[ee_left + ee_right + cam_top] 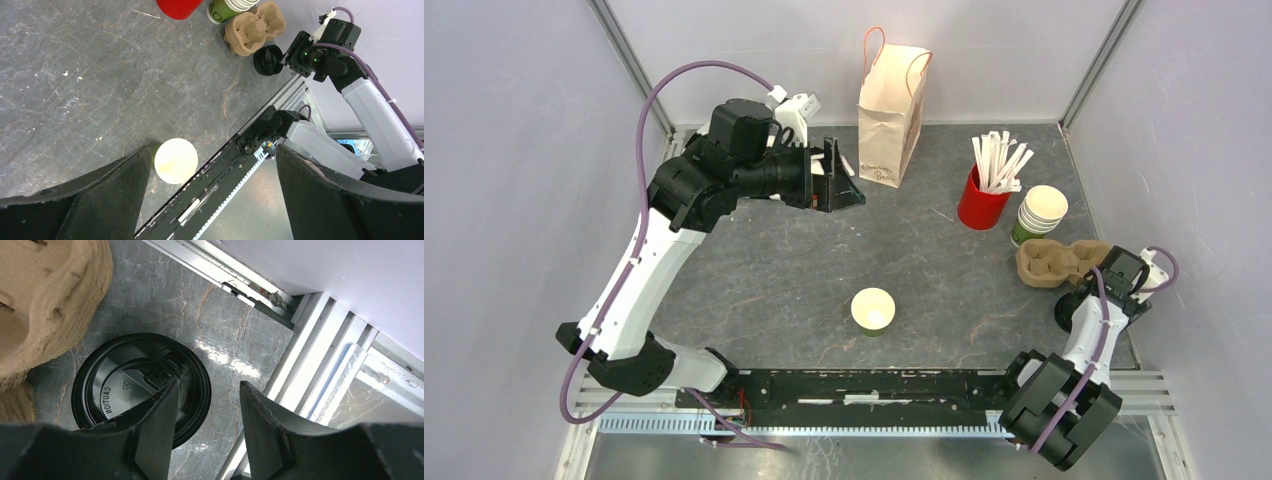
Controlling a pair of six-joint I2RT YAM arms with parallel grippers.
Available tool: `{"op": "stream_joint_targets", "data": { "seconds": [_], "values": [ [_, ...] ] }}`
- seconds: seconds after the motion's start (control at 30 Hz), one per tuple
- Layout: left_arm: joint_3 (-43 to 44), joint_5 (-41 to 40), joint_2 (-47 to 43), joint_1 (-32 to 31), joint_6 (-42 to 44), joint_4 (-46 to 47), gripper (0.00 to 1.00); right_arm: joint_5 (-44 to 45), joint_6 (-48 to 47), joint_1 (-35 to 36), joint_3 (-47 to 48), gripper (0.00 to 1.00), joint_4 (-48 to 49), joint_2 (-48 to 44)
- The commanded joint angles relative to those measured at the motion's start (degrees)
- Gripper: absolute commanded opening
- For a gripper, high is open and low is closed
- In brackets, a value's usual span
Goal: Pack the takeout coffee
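One green takeout coffee cup (872, 310) (175, 161) stands alone at the table's near middle, lidless, its cream inside showing. A round black lid (115, 385) (1067, 312) (268, 60) lies flat on the table at the right, beside the cardboard cup carrier (1059, 262) (45, 300). My right gripper (209, 385) (1081, 303) hangs open low over the lid's edge, with one finger above the lid and the other past its rim. Far off at the back left, my left gripper (842, 172) (212, 150) is raised and wide open, holding nothing.
A paper bag (891, 110) with orange handles stands upright at the back. A red cup of white sticks (981, 205) and a stack of lidless cups (1041, 212) stand behind the carrier. The table's right edge and metal frame rail (300, 365) lie right beside the lid.
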Motion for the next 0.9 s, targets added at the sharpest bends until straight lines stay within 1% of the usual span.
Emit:
{"op": "stream_joint_targets", "data": {
  "seconds": [0.0,0.27,0.57,0.87],
  "values": [
    [2.4,-0.79,-0.08,-0.25,3.55,1.89,1.0,0.32,-0.46,-0.63,-0.7,0.52,3.14,-0.02],
    [3.12,-0.82,0.92,-0.28,3.49,1.81,1.0,-1.1,-1.18,-0.92,-0.09,0.45,5.37,1.85],
    [3.54,-0.82,1.55,-0.27,3.37,1.81,1.0,-3.88,-2.65,-0.94,0.63,0.45,7.49,3.61],
    [4.18,-1.02,1.81,-0.28,3.56,1.66,1.0,-3.51,-3.45,-1.18,2.3,0.46,7.95,5.55]
  ]
}}
